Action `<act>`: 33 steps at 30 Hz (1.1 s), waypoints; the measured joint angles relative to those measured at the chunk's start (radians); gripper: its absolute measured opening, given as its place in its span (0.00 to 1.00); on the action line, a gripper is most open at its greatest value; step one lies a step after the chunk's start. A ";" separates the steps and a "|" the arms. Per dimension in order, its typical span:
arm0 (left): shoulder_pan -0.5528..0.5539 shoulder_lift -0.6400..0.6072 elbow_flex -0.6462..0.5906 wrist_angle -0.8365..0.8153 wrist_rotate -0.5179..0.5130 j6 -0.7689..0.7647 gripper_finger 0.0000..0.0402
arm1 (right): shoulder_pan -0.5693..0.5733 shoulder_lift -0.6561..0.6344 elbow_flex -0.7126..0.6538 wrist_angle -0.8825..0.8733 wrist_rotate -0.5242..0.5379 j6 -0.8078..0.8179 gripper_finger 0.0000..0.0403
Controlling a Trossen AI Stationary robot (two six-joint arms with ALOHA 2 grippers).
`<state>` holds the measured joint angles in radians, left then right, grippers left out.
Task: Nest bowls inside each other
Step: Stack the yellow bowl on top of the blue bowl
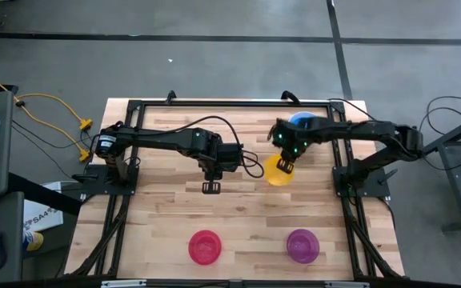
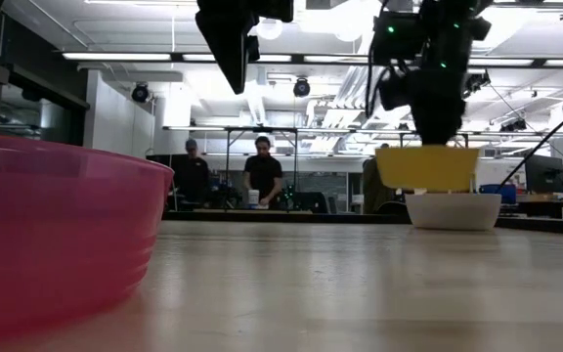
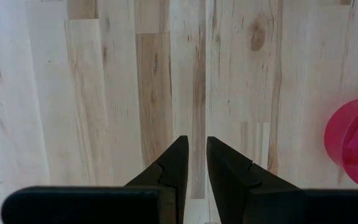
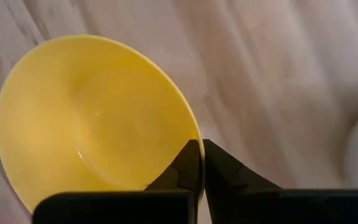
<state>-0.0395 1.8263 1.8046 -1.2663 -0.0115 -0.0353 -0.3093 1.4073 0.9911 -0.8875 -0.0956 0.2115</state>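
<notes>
Bowls: you have four; the nesting is not yet done.
Pink-red bowl [image 1: 205, 246]: sits at the near edge of the table [image 1: 158, 216], left of centre, alone and untouched.
Left gripper [image 1: 211, 187]: hovers over bare wood mid-table, fingers slightly apart, holding nothing; that pink-red bowl shows off to one side in its wrist view.
Yellow bowl [image 1: 278, 171]: your right gripper [image 1: 284, 166] is clamped on its rim, fingers pinched together over the thin wall. The low view shows it lifted clear of the table, in front of the blue bowl.
Blue bowl [image 1: 301, 120]: at the far side, mostly hidden beneath the right arm.
Purple bowl [image 1: 302, 246]: near edge, right of centre, well apart from the pink-red one.
Handling: judge these as light, stiff, smooth plastic. A rim pinch works, but the bowl may swing or slip, so you should lower it level.
Grip point: take each bowl on the rim nearest the gripper.
</notes>
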 joint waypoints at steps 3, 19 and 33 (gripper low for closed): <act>0.000 0.000 0.000 0.000 0.000 0.000 0.14 | -0.057 -0.004 0.065 -0.069 0.025 -0.046 0.01; 0.000 0.000 0.000 0.010 0.000 0.000 0.14 | -0.441 -0.004 0.119 -0.168 0.005 -0.187 0.01; 0.000 0.000 0.000 0.010 0.000 0.003 0.14 | -0.696 -0.004 0.119 -0.155 -0.008 -0.262 0.01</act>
<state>-0.0395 1.8263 1.8046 -1.2564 -0.0113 -0.0319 -1.0050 1.4033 1.1099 -1.0425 -0.1040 -0.0505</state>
